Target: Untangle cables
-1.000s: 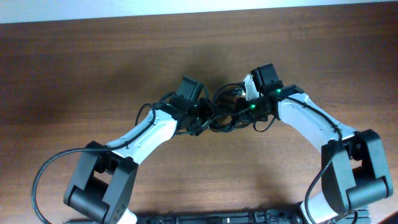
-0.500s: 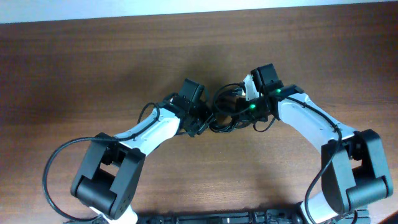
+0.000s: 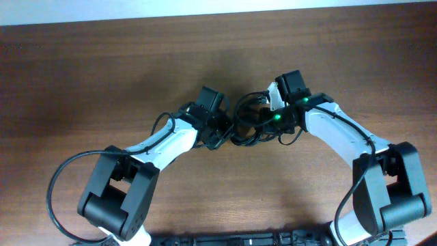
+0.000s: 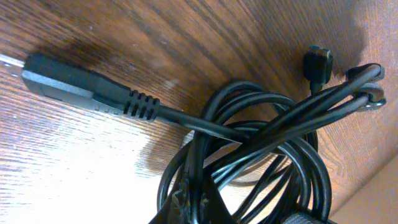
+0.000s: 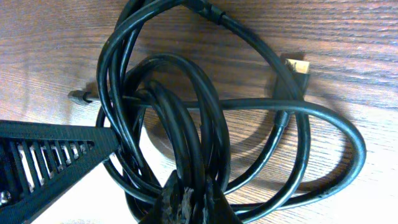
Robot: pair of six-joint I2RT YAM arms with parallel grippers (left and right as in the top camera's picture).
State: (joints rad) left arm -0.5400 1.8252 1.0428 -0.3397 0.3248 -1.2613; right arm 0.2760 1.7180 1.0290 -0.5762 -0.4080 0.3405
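Gripping from both sides, the two arms meet over the cables (image 3: 244, 128), which lie as one dark bundle on the brown table (image 3: 102, 68), about midway left to right and a little toward the far side. The left gripper (image 4: 189, 199) is clenched on a couple of strands at the left edge of the bundle. The right gripper (image 5: 186, 198) is pinched just as tight on a thin strand or two. From the left wrist I can see a long ribbed plug (image 4: 81, 93) lying flat and pointing out to the left. A small connector (image 4: 319, 62) pokes out at the far right. On the other side a silvery-tipped plug (image 5: 297, 67) rests inside a wide loop. It looks to me like the step of taking hold is finished and the pulling apart comes next. That would call for drawing the two grips slowly away from each other, left and right, lifting slightly so the coils can slide. Several loops cross between the grips, so a hard pull might cinch the knot rather than open it.
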